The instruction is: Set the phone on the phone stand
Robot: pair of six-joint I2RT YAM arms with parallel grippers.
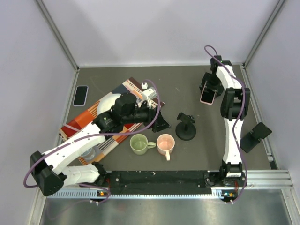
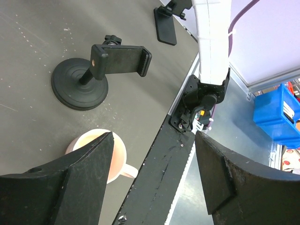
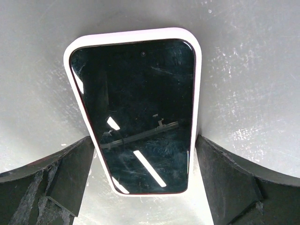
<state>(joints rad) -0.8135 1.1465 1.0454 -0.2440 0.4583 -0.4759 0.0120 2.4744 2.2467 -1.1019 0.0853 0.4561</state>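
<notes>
Our right end effector (image 3: 144, 145) straddles, fingers apart, the long edges of the pale-cased, black-glass phone (image 3: 136, 93) lying flat on the grey table (image 3: 248, 70), far right; whether it presses yet we cannot tell. Stiff, light, slippery, we judge: take the case edges.

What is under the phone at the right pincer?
Only grey table shows around the phone, which lies screen up; anything directly beneath it is covered.

Pale-cased phone (image 3: 140, 117) flat, screen up; black round-based stand (image 1: 186, 127) upright.
</notes>
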